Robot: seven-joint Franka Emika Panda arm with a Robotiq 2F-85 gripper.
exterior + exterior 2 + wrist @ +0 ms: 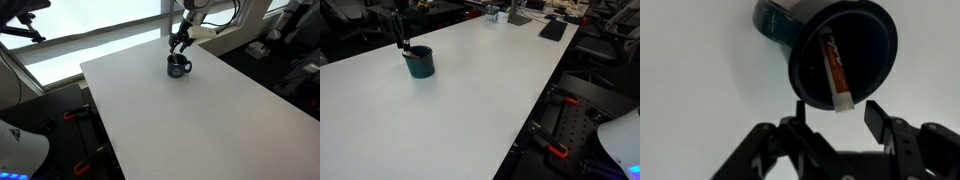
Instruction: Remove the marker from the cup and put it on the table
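Note:
The dark cup (178, 66) stands on the white table (190, 120) near its far edge; it also shows in an exterior view (419, 63). In the wrist view the cup (865, 35) is seen from above with its handle at top left. The reddish marker (834, 70) leans inside it, its pale end poking over the rim. My gripper (836, 113) is open, just above the cup, its fingers either side of the marker's end without touching it. In both exterior views the gripper (179, 42) (399, 38) hangs over the cup.
The table edge (130, 50) runs close behind the cup. Dark clutter, a keyboard-like object (553, 29) and small items lie at the table's far end. Floor equipment with red parts (560, 150) stands beside the table.

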